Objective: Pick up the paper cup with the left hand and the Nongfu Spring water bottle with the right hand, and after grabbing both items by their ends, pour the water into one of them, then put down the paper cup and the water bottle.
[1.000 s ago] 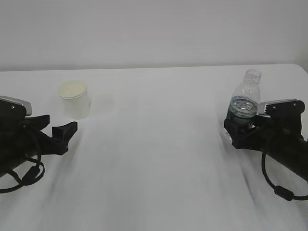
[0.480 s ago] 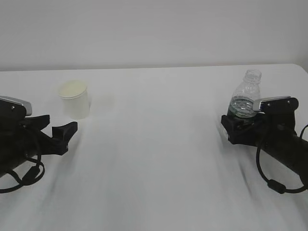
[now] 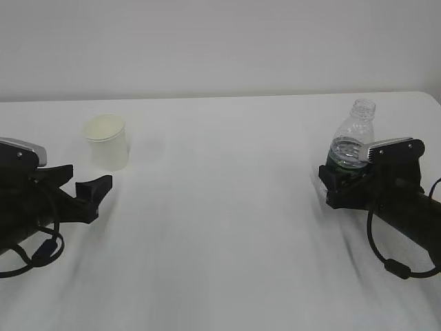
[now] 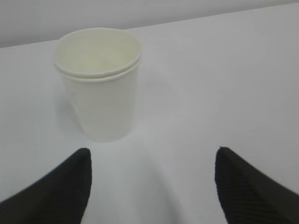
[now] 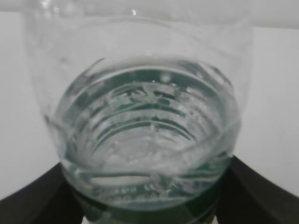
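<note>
Approaching from the left, the left claw (image 3: 96, 195) stands spread and low over the white bench (image 3: 220, 227), unchanged over the last second; the paper cup (image 3: 107, 143) sits upright just ahead of its fingertips (image 4: 70, 179), untouched. At right, the right claw (image 3: 337, 185) has slid forward around the Nongfu Spring water bottle (image 3: 351, 141), whose green-banded lower body now sits between the jaws, water (image 5: 149, 135) visible inside. Whether the jaws already pinch it cannot be told. Both forearms lie nearly level. Judged stage: bottle grasp closing, cup grasp pending.
</note>
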`<move>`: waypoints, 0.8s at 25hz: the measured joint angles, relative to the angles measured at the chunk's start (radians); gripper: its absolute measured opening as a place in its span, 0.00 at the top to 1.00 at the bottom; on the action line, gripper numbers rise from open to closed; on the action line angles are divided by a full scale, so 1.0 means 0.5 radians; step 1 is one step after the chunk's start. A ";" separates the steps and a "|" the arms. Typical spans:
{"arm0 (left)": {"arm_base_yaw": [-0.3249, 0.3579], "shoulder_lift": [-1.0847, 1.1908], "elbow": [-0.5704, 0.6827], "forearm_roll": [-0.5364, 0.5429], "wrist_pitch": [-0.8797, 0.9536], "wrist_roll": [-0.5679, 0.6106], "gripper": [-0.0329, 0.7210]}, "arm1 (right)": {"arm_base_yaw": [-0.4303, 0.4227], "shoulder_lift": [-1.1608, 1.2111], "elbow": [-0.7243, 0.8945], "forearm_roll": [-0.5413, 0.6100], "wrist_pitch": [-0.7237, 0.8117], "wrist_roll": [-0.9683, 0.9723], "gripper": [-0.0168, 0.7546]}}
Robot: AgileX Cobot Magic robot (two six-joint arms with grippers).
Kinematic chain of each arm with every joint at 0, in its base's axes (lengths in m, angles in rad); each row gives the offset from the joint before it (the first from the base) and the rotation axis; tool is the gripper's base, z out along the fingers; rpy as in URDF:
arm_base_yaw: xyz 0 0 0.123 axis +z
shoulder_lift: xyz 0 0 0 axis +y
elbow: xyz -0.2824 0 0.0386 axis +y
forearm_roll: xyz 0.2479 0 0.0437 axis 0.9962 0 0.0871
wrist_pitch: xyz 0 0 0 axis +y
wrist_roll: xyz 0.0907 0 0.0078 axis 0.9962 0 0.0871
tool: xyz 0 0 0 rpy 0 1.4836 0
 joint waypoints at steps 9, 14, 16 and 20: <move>0.000 0.000 0.000 0.055 0.000 0.000 0.18 | 0.000 0.000 0.000 -0.004 -0.004 -0.056 0.27; 0.000 0.000 0.000 0.070 0.000 0.000 0.18 | 0.000 0.000 0.000 -0.029 -0.004 -0.071 0.27; 0.000 0.000 0.000 0.070 0.000 0.000 0.18 | 0.000 0.000 0.000 -0.034 -0.004 -0.083 0.27; 0.000 0.000 0.000 0.070 0.000 0.000 0.18 | 0.000 0.000 0.000 -0.041 -0.004 -0.127 0.27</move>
